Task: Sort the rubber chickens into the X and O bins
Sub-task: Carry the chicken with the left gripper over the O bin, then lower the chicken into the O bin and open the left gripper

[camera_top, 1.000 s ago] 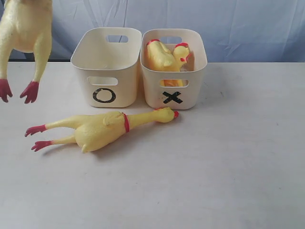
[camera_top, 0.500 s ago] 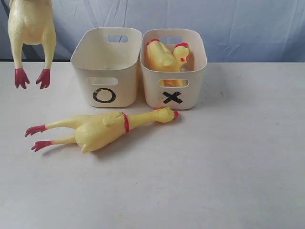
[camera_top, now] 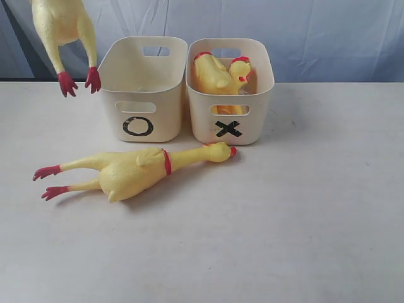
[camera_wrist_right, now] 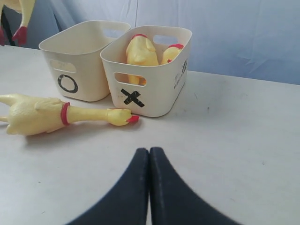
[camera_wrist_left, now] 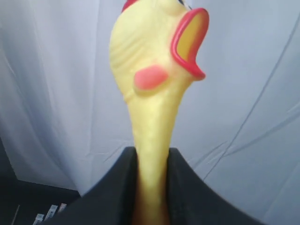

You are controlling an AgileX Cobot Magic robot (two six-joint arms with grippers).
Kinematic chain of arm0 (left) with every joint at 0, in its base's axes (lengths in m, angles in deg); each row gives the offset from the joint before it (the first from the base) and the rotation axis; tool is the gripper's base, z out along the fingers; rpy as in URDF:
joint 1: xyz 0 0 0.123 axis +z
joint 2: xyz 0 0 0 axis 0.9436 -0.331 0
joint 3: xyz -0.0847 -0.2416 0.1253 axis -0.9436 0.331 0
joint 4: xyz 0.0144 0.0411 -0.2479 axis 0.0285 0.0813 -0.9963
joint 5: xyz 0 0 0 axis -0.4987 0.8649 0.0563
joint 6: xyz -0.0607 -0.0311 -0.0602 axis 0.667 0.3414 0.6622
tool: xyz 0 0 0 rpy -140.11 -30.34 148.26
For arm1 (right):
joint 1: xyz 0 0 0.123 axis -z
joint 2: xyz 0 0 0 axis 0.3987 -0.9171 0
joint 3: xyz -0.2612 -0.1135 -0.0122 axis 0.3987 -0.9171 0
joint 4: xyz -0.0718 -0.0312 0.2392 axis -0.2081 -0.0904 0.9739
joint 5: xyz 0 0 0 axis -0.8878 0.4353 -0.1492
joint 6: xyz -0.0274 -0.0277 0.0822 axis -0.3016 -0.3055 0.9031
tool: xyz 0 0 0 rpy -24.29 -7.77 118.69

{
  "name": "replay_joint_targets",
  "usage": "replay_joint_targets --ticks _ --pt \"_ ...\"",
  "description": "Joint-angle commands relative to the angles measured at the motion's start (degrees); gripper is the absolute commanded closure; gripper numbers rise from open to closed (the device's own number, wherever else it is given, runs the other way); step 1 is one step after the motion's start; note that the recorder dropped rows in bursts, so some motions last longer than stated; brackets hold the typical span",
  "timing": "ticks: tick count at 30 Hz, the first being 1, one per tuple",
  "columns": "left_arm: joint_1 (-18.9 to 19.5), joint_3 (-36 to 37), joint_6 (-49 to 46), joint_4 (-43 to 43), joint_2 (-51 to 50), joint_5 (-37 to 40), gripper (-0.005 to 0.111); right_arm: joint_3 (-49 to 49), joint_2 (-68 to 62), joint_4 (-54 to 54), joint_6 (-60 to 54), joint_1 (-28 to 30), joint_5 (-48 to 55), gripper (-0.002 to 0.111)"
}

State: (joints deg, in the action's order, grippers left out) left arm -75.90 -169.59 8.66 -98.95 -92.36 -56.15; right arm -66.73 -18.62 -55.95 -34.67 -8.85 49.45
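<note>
A long-legged rubber chicken (camera_top: 63, 28) hangs in the air at the upper left, its red feet level with the rim of the O bin (camera_top: 140, 88), just left of it. My left gripper (camera_wrist_left: 151, 152) is shut on this chicken's neck (camera_wrist_left: 152, 136), the head pointing up; the gripper itself is out of the exterior view. The O bin looks empty inside. The X bin (camera_top: 230, 95) beside it holds two chickens (camera_top: 218, 74). Another long chicken (camera_top: 136, 170) lies on the table before the bins, head toward the X bin. My right gripper (camera_wrist_right: 149, 152) is shut and empty, high over the table.
The white table (camera_top: 303, 208) spreads out to the right and front of the bins. A pale blue cloth backdrop (camera_top: 328, 31) hangs behind them. In the right wrist view the lying chicken (camera_wrist_right: 56, 115) and both bins stand ahead of the shut fingers.
The hanging chicken has moved right, from the far left edge to just beside the O bin. The lying chicken, the bins and the right gripper have not moved.
</note>
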Motion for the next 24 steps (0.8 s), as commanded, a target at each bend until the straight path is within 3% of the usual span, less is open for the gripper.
replay_joint_targets --ticks 1,24 --pt "0.09 -2.94 2.95 -0.77 -2.38 -2.17 0.107 0.20 1.69 0.04 0.04 0.34 -0.81 0.109" --pt "-0.02 -18.82 13.82 1.36 -15.00 -2.37 0.107 -0.62 2.03 0.64 0.04 0.34 -1.75 0.109"
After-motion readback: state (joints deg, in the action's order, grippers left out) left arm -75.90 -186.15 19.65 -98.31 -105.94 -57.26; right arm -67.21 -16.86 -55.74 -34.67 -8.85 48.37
